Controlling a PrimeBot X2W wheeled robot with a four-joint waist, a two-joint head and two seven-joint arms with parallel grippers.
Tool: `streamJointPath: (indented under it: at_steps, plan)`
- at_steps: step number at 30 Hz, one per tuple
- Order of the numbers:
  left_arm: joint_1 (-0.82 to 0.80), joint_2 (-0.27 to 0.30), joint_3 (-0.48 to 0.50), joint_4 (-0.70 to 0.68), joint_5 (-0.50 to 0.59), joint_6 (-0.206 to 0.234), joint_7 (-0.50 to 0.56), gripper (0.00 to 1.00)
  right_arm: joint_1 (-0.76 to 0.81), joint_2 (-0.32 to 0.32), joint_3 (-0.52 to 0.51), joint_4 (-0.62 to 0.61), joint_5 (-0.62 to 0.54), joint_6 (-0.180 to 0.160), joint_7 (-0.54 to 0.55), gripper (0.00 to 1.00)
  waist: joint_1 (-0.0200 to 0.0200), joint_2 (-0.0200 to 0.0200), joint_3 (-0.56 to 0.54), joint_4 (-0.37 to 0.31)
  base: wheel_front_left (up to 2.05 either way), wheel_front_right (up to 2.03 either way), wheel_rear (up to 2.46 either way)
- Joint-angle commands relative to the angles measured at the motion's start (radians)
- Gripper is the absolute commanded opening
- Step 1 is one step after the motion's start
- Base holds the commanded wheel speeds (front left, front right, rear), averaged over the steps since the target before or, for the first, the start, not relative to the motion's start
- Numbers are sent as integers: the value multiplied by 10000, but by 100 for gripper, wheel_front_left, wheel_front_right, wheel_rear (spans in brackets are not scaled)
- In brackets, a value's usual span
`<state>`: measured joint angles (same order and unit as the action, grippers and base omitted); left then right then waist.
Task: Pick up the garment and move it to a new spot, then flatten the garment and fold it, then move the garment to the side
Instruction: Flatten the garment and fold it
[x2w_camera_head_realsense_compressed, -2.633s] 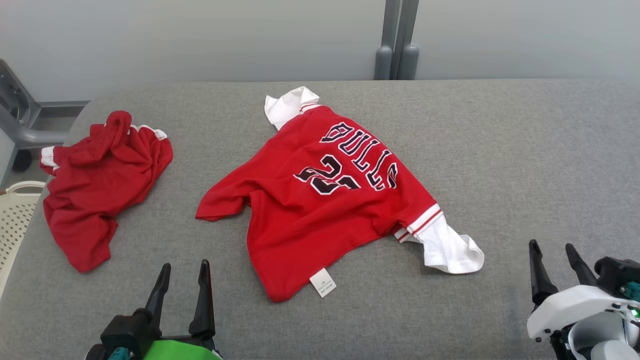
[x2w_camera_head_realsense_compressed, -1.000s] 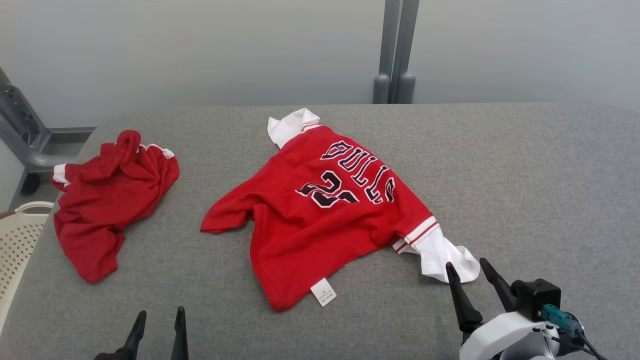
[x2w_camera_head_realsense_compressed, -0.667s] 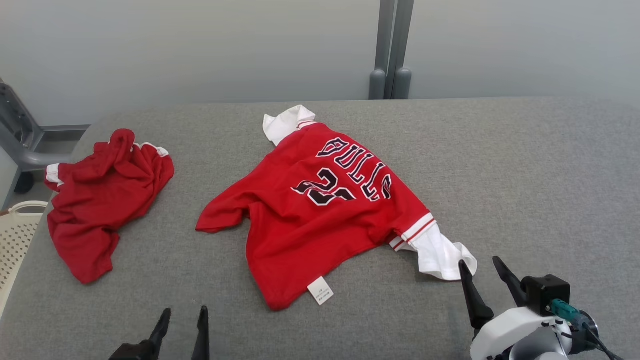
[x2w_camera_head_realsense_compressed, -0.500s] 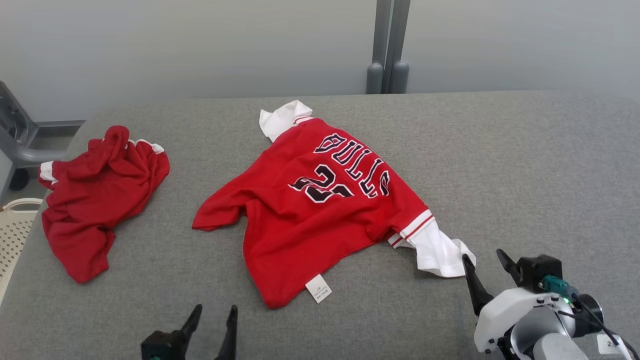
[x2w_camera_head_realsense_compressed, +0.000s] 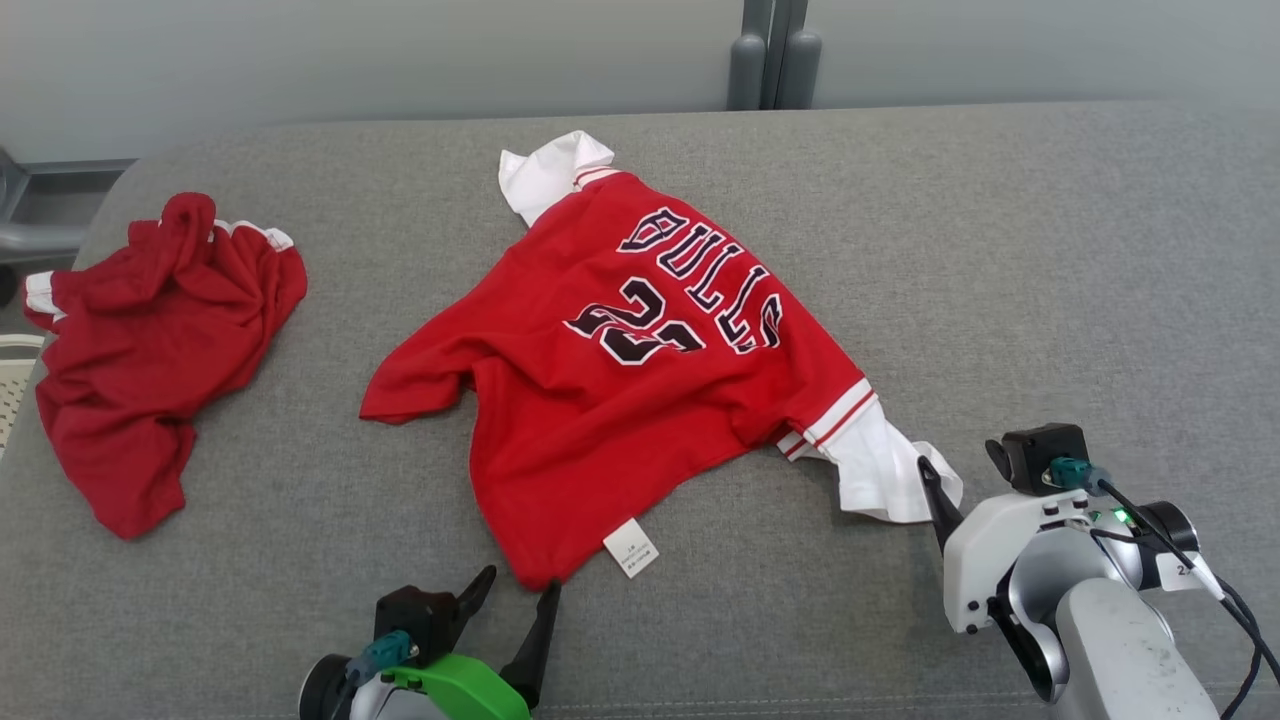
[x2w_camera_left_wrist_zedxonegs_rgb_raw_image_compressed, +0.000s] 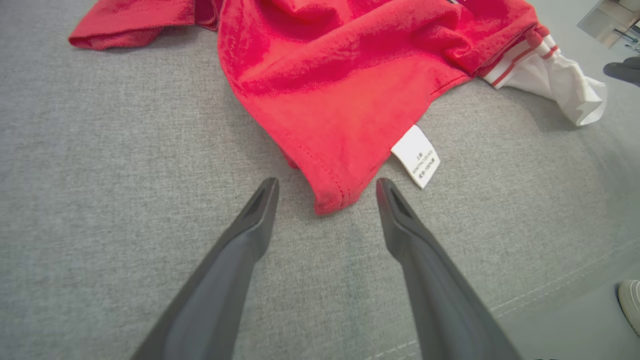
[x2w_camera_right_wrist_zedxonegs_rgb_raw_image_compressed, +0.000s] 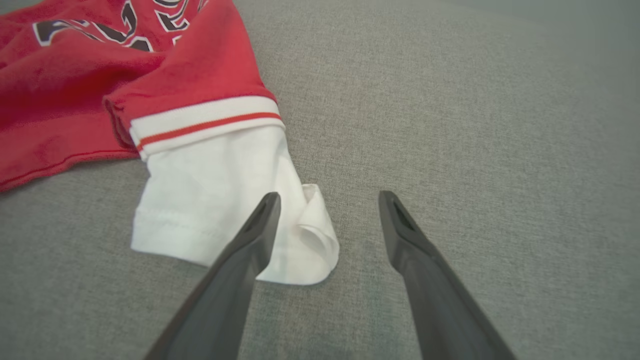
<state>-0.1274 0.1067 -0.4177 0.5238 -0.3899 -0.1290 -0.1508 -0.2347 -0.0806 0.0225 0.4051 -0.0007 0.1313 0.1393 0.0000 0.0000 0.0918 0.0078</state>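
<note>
The shirt (x2w_camera_head_realsense_compressed: 620, 370) lies mid-frame on the padded surface (x2w_camera_head_realsense_compressed: 1050, 250), another garment (x2w_camera_head_realsense_compressed: 140, 330) well apart at the left edge. My left gripper (x2w_camera_head_realsense_compressed: 520, 582) sits bottom centre, just below the shirt's label (x2w_camera_head_realsense_compressed: 630, 548); my right gripper (x2w_camera_head_realsense_compressed: 955, 458), lower right, is beside its sleeve (x2w_camera_head_realsense_compressed: 880, 470).

free: right half of grey upholstered surface (x2w_camera_head_realsense_compressed: 1050, 250) bare; bare strip between jersey (x2w_camera_head_realsense_compressed: 560, 420) and crumpled red garment (x2w_camera_head_realsense_compressed: 140, 340) at left | blocked: jersey mid-surface, its near corner between the spread fingers of the left end effector (x2w_camera_left_wrist_zedxonegs_rgb_raw_image_compressed: 327, 185) (tag (x2w_camera_left_wrist_zedxonegs_rgb_raw_image_compressed: 416, 156) just beside); white sleeve end (x2w_camera_right_wrist_zedxonegs_rgb_raw_image_compressed: 200, 200) at the spread right end effector (x2w_camera_right_wrist_zedxonegs_rgb_raw_image_compressed: 329, 196)
</note>
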Motion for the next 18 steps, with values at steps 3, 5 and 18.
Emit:
streamJointPath:
  at_steps: [3,5,18]
  plan:
    - [-445,130,-345,335,-262,-20,-147,100,-250,-106,120,215,-51,-11,-59,100,0,0,352,21,0,0,0]
    - [-568,180,-513,525,-380,-21,-273,100,-310,-83,114,299,-111,-11,-112,100,0,0,397,31,0,0,0]
    - [-1093,202,-1468,1229,-986,-22,-710,39,-381,7,-77,732,-399,-11,-105,48,0,0,419,144,0,0,0]
